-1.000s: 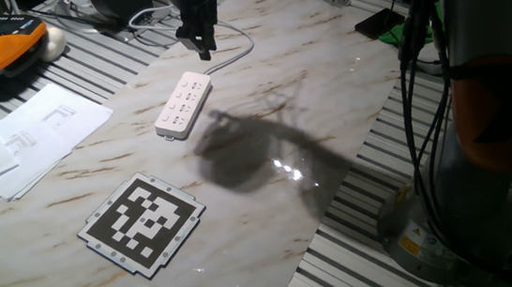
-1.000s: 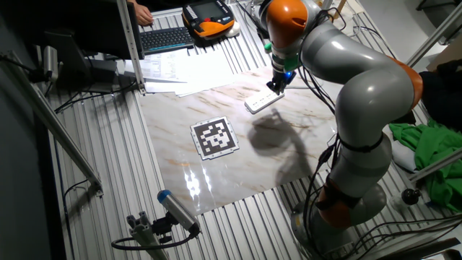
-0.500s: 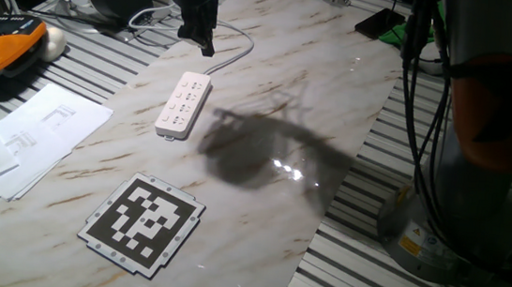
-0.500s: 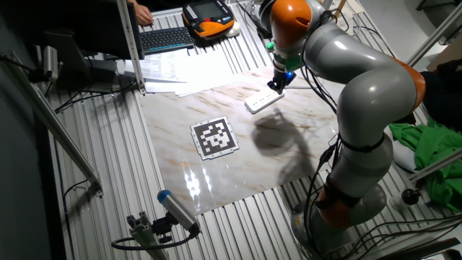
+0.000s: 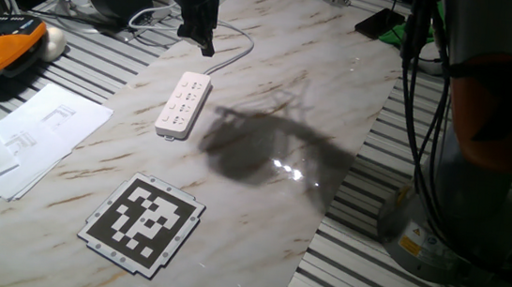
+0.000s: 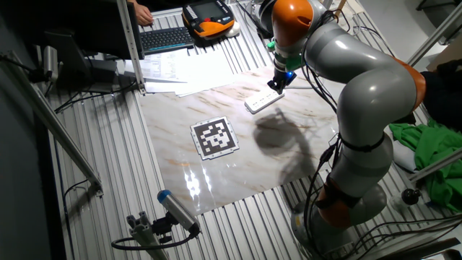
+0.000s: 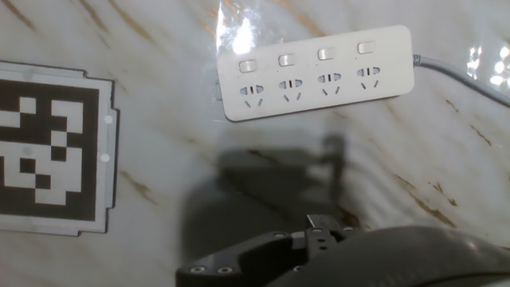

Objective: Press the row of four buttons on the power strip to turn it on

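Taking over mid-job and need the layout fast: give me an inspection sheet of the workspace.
Surface: marble-look table top, with glare and the arm's shadow.
Job's things: white power strip lying flat, four buttons in a row above four sockets.
Clutter: black-and-white marker board nearer the front edge, apart from the strip.
Claw: claw above the strip's cable end, not touching; fingers shut.
Cables: strip's white cable runs off toward the back.
Surroundings: papers, orange-and-black pendant, green cloth.

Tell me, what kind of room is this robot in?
Probably a robot lab or workshop. A patterned marker board lies on the marble-look table, a keyboard and papers sit nearby, and cables hang beside the arm.
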Controlling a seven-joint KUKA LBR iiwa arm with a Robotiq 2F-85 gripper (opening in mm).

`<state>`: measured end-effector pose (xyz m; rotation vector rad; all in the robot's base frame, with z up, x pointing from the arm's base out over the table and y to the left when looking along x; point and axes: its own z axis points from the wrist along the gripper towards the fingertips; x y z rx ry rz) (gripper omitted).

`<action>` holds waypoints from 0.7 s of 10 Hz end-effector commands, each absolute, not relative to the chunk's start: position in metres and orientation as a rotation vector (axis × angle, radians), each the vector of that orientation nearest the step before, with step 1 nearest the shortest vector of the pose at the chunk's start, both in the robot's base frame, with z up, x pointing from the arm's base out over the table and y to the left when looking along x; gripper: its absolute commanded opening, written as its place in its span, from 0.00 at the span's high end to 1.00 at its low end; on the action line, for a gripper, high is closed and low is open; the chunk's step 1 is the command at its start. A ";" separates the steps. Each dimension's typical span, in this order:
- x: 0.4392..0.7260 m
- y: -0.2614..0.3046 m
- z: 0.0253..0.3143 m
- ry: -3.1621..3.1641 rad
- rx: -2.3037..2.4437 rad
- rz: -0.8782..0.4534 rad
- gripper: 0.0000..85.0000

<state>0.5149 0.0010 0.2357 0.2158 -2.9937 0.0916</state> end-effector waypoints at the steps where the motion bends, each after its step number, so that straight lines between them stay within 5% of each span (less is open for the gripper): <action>1: 0.515 0.001 0.236 -2.992 0.200 0.089 1.00; 7: 0.515 0.001 0.236 -3.001 0.208 0.104 1.00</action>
